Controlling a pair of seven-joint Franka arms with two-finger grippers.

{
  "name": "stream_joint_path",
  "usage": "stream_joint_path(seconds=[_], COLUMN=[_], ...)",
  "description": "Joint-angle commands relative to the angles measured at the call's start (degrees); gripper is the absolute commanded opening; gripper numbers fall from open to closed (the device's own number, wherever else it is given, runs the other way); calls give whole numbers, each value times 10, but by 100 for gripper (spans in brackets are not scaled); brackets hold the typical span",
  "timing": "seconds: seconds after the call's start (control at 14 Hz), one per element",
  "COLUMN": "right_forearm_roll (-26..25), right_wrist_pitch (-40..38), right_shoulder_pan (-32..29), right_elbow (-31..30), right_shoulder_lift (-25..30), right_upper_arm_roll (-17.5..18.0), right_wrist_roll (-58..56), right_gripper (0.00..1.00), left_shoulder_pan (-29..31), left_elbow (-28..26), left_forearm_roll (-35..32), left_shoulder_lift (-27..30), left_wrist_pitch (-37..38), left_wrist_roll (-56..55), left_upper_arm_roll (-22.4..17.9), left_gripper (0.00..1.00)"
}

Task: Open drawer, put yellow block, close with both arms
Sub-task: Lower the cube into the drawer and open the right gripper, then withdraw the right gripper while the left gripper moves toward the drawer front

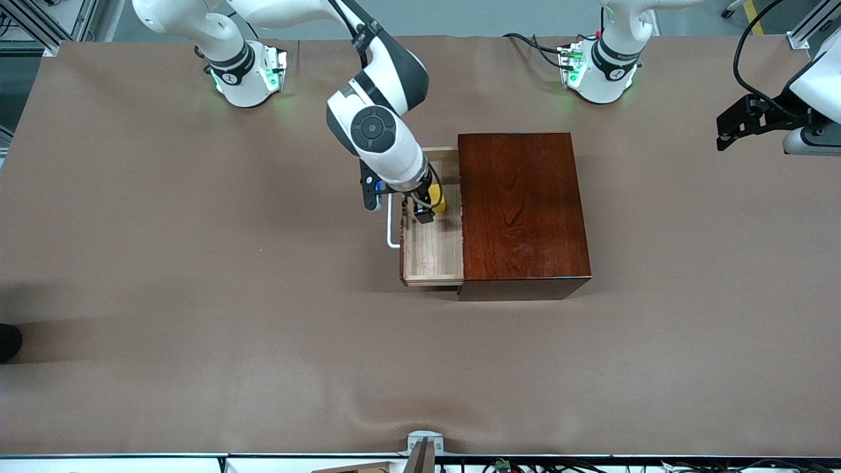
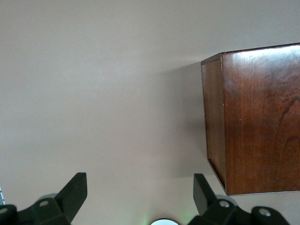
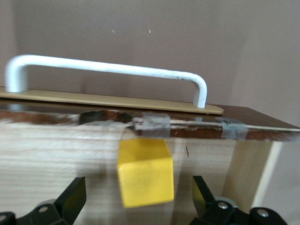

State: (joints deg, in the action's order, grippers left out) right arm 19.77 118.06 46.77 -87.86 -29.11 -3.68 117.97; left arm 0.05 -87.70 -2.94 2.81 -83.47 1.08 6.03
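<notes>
The drawer [image 1: 433, 253] stands pulled out of the dark wooden box [image 1: 519, 210], its white handle [image 1: 391, 223] toward the right arm's end of the table. My right gripper [image 1: 427, 205] is open, low over the drawer's pale tray. The yellow block [image 3: 145, 172] sits between its spread fingers without touching them, on or just above the tray floor; it also shows in the front view [image 1: 438, 197]. The handle [image 3: 108, 70] and drawer front show past the block. My left gripper [image 1: 739, 125] is open and empty, held high at the left arm's end of the table.
The brown table cloth [image 1: 197, 295] spreads all round the box. The box's side and top [image 2: 255, 119] show in the left wrist view. The two lit arm bases [image 1: 253, 72] stand at the farthest table edge.
</notes>
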Motion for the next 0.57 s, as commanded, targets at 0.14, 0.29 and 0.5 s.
stream_joint_path(seconds=[0.14, 0.29, 0.5], right_forearm_roll=[-6, -5, -10], right_wrist_pitch=[-115, -146, -175], right_shoulder_pan=[-57, -82, -110], right_elbow=[101, 130, 155], right_shoulder_lift=[3, 5, 23], right_upper_arm_roll=[4, 4, 3], right_wrist_roll=[4, 1, -49], right_gripper=[100, 100, 100], left_shoulder_pan=[3, 2, 0], left_elbow=[0, 1, 1], left_forearm_roll=[22, 22, 22], left_shoulder_lift=[-3, -4, -8], left_wrist_pitch=[-6, -6, -8], left_wrist_roll=[-2, -2, -3], left_upper_arm_roll=[2, 3, 9], left_gripper=[100, 100, 100])
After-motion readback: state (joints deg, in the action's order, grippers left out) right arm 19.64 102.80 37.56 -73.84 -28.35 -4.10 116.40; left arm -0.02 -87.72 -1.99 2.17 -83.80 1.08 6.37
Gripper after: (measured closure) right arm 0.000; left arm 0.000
